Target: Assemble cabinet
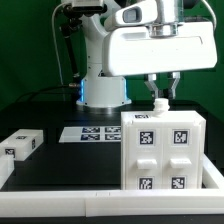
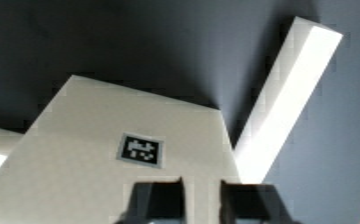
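The black table (image 1: 60, 165) carries everything, and on it the cabinet (image 1: 160, 150) is by far the largest thing. It stands upright close to the table's front edge, toward the corner on the exterior view's right, with its tagged face turned to the exterior camera. The main hazard is judged to lie here — the cabinet is tall, is braced only at its foot, in the corner of the low white frame, and is being worked on at its very top. A sideways pull or a push off the vertical could therefore tip it or slide it away from the frame, and a part pressed in crooked could jam. The marker board (image 1: 88, 133) lies flat further back, near the table's middle. A small white block (image 1: 20, 144) rests well apart from the cabinet, near the table's edge on the exterior view's left. The gripper (image 1: 160, 93) is placed directly over the cabinet's top, near its rear edge, with the fingers (image 2: 156, 200) pointing down. The jaws are set narrow, and only a slim gap is seen between them in the wrist view. A small white nub (image 1: 158, 105) is seen at the fingertips, on or just above the cabinet's top — whether it is pinched, and whether it belongs to the cabinet, cannot be told.
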